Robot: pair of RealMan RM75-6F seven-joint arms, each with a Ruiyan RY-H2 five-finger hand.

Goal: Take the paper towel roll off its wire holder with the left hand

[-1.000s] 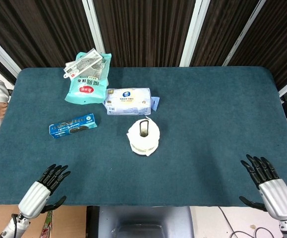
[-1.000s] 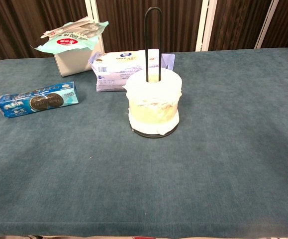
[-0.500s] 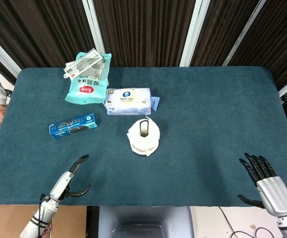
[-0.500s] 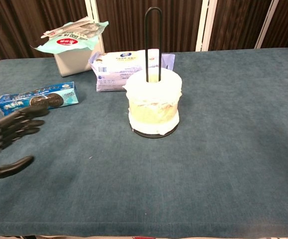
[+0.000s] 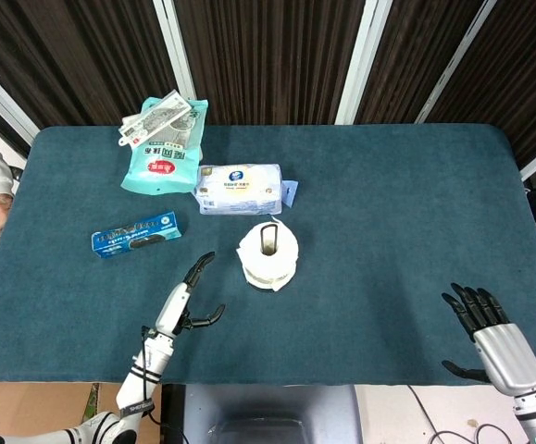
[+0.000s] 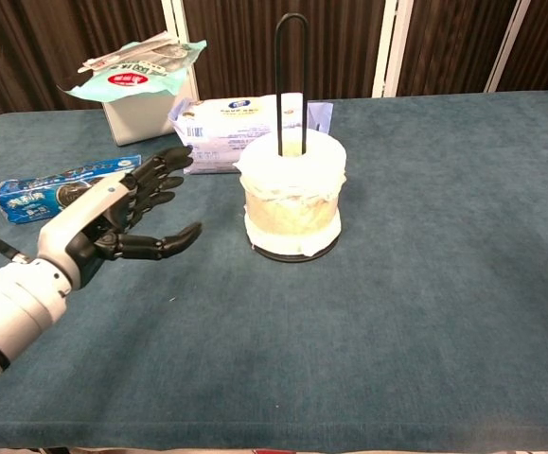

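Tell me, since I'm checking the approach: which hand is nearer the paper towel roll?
Left. The left hand is open just beside the paper towel roll, not touching. The right hand sits far off at the table's near right edge.

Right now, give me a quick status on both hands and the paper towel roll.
Left hand open, short of the paper towel roll. Right hand open at the near table edge. Roll seated on its wire holder, untouched. Nothing between left hand and roll.
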